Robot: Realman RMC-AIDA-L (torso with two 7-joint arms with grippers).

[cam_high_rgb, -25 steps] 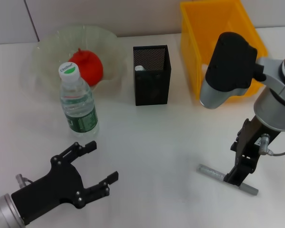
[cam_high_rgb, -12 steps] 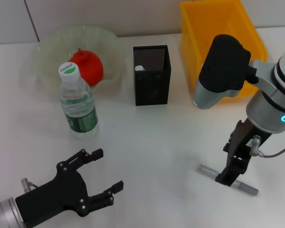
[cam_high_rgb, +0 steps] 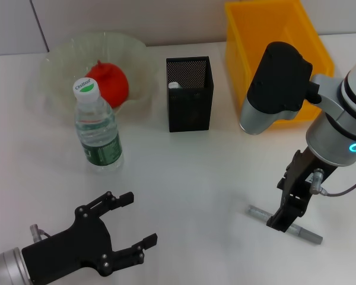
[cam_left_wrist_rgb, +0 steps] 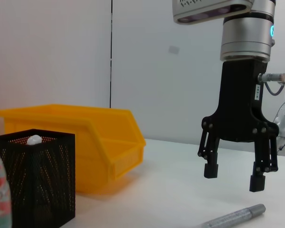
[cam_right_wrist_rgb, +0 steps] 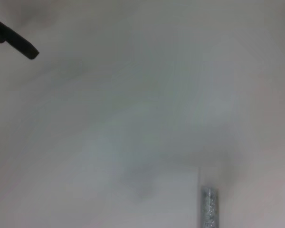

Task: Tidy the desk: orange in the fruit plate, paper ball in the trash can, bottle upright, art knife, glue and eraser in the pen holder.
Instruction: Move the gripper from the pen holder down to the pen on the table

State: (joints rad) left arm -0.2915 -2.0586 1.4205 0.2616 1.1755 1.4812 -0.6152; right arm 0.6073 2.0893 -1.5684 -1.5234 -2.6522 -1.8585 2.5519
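Bench [cam_high_rgb: 184, 178] fills the head view, white and bearing everything. The orange [cam_high_rgb: 108, 83] lies in the clear fruit plate [cam_high_rgb: 59, 65] at the far left, and the bottle [cam_high_rgb: 98, 127] stands upright just in front of that plate. The black mesh pen holder [cam_high_rgb: 190, 94] stands mid-bench with something white showing inside, and the yellow bin [cam_high_rgb: 273, 53] sits beside it to the right. The art knife [cam_high_rgb: 311, 236], a grey stick, lies flat near the front right. The right gripper [cam_high_rgb: 285, 217] hangs directly over it. The left gripper [cam_high_rgb: 133, 219] hovers low at the front left, its jaws spread wide and holding nothing.

From the left wrist, the right gripper [cam_left_wrist_rgb: 235, 178] shows jaws parted and empty, just above the art knife [cam_left_wrist_rgb: 230, 217]; the pen holder [cam_left_wrist_rgb: 35, 183] and bin [cam_left_wrist_rgb: 80, 142] stand to the left.

From the right wrist, only bare bench [cam_right_wrist_rgb: 133, 118] and one end of the art knife [cam_right_wrist_rgb: 209, 206] appear.
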